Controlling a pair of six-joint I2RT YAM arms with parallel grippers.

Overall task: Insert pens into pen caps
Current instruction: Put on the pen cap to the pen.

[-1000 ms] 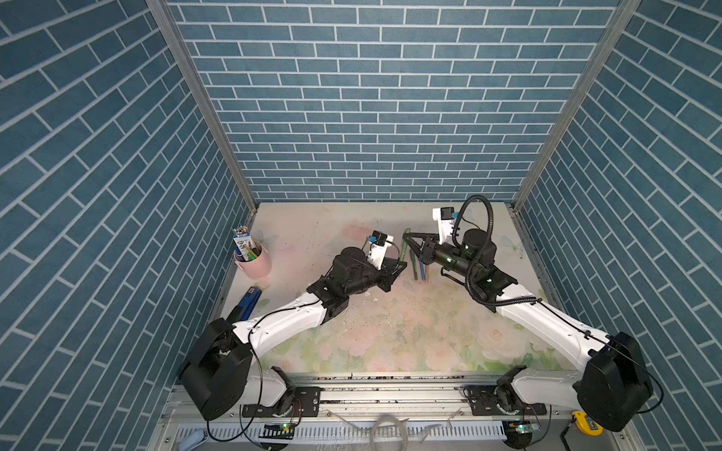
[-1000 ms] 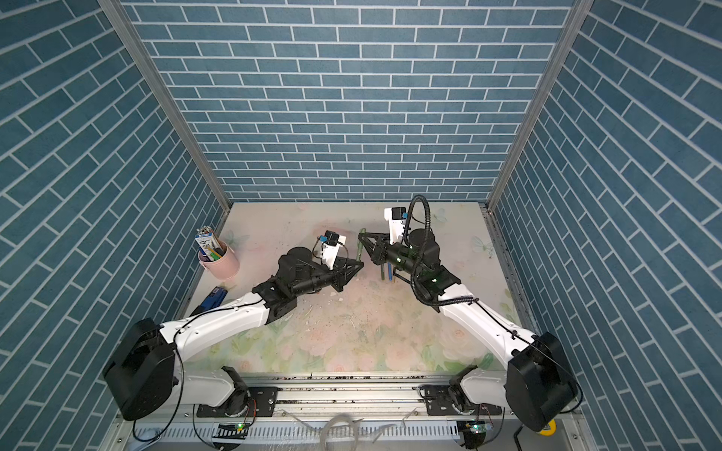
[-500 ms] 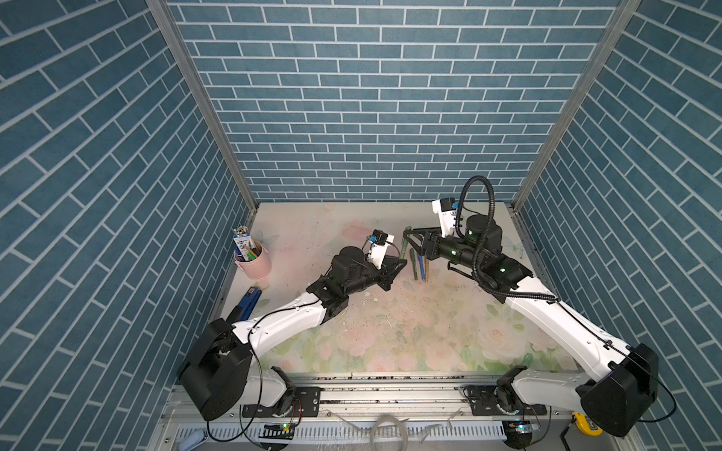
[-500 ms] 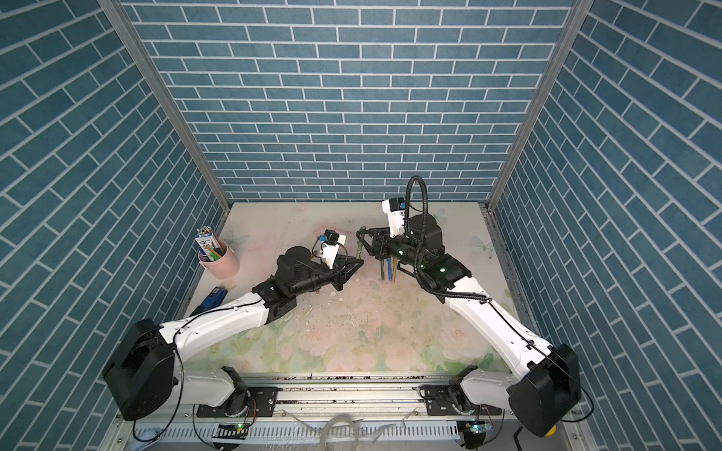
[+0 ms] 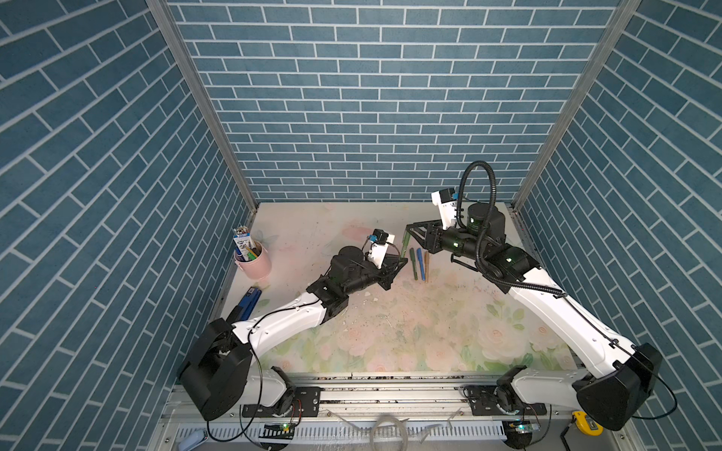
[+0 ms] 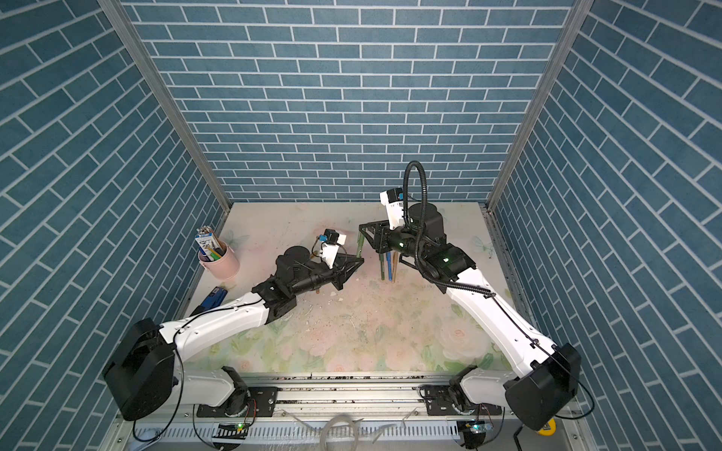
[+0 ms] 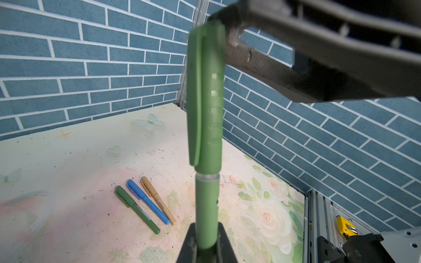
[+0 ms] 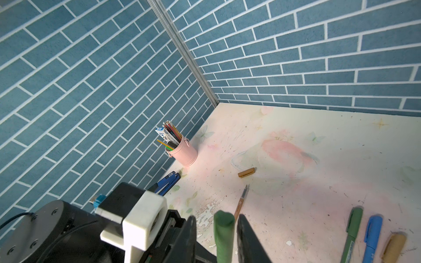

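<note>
Blue brick-patterned walls close in a floral tabletop (image 5: 429, 332). In both top views the left pincer (image 5: 402, 261) is clamped on the lower end of a green pen (image 5: 405, 246). The pen stands roughly upright over the middle of the tabletop, toward the far edge. The right pincer (image 5: 406, 228) meets its upper end. Just to the right, three capped pens (image 5: 420, 263) lie side by side, dark green, blue and golden-brown, with their long axes running from the far edge toward the near edge. A pink cup (image 5: 256, 263) of pencils stands by the left edge near the far-left corner. A blue stapler (image 5: 246, 302) lies closer to the near edge along the same side. Both are well apart from the pens.

From the left wrist, the green pen rises out of the closed jaws with a green cap (image 7: 205, 95) on top. A thin pale ring shows between cap and barrel. One finger (image 7: 250, 59) of the right pincer touches the cap's upper end.

From the right wrist, the right pincer's jaws stand apart around the green cap, with a gap on one side. Beyond it a loose golden-brown cap (image 8: 246, 172) lies on its side. An uncapped golden-brown pen (image 8: 241, 201) lies near it, its dark tip toward that cap and its rear end hidden behind the pincer.
</note>
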